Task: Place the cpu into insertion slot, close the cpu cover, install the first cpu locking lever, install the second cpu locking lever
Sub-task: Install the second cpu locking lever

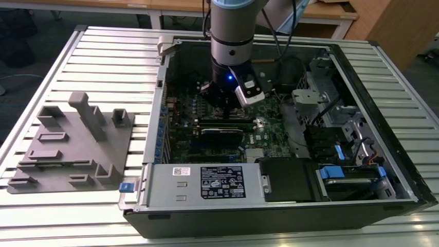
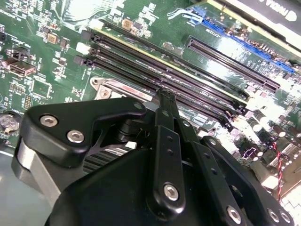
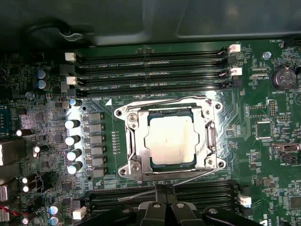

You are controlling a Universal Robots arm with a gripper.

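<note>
Arm lowered into open computer case, over motherboard.
Exterior view: gripper is seen above the board. Second wrist view: fingertips are pressed together, nothing grasped, beside memory slots. First wrist view: cpu is seated in insertion slot, cpu cover closed around it.

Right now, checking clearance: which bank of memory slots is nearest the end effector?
The bank right at the end effector; the other bank lies across the cpu from it.
</note>
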